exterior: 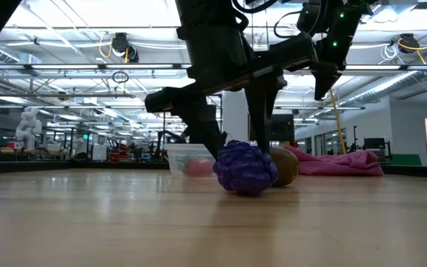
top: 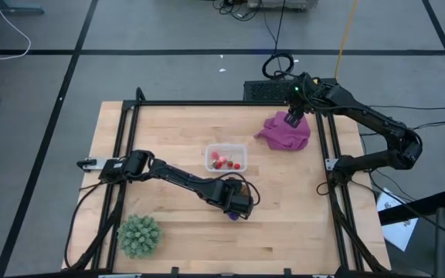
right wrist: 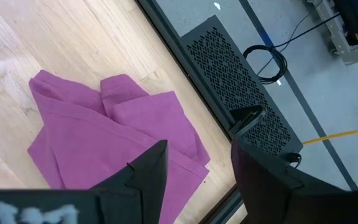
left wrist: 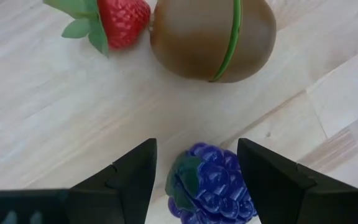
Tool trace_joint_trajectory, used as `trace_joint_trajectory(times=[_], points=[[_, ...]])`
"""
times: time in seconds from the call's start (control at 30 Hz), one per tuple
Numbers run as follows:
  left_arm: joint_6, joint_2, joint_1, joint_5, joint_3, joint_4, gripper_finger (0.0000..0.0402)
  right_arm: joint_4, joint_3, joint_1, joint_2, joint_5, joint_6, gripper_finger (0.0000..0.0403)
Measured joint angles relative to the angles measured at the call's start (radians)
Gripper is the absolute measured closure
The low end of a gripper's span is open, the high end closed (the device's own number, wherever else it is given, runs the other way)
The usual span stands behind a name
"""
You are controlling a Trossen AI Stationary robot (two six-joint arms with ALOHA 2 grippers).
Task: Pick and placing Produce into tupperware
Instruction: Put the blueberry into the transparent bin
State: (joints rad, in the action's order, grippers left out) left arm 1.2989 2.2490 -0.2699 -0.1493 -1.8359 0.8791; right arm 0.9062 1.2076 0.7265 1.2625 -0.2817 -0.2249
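You are partway through. The clear tupperware [top: 226, 157] sits near the middle of the surface [top: 176, 123] in the high view, and it already holds a few red strawberry pieces [top: 222, 162]; how many, you cannot count from here.

Three pieces are left out on the wood. In the left wrist view the purple grape cluster [left wrist: 211, 182] lies between the spread fingers of the left pincer [left wrist: 197, 180], which is released around it and not yet closed, with a gap showing only on the left side. Beyond it, toward the top of that frame, lie the brown kiwi-like piece [left wrist: 213, 37] and one loose strawberry [left wrist: 120, 22], the two just beside each other. In the high view this group sits below and slightly right of the tupperware, close to it.

Your right pincer [top: 293, 118] hovers over the magenta cloth [top: 286, 133] at the upper right of the high view, released and holding nothing.

The spiky green ball [top: 139, 235] at the lower left is not part of the job.

As I judge it, you have the grapes, kiwi and last strawberry to move.
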Motion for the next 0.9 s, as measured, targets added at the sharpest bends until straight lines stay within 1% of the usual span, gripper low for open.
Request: trace_joint_trajectory(times=[0.33,0.53,0.67,0.8,0.9], points=[[-0.026,0.000,0.000,0.000,0.000,-0.016,0.0174,0.000,0.000,0.000,0.000,0.000,0.000,0.0234],[-0.085,-0.006,0.004,0.001,0.000,-0.016,0.0174,0.004,0.000,0.000,0.000,0.000,0.000,0.0234],[-0.096,-0.006,0.013,0.001,0.000,-0.016,0.0174,0.004,0.000,0.000,0.000,0.000,0.000,0.0234],[-0.152,-0.006,0.025,0.031,0.000,-0.015,0.0174,0.005,0.000,0.000,0.000,0.000,0.000,0.0234],[-0.138,-0.006,0.030,0.060,0.000,-0.016,0.0174,0.005,0.000,0.000,0.000,0.000,-0.001,0.0234]])
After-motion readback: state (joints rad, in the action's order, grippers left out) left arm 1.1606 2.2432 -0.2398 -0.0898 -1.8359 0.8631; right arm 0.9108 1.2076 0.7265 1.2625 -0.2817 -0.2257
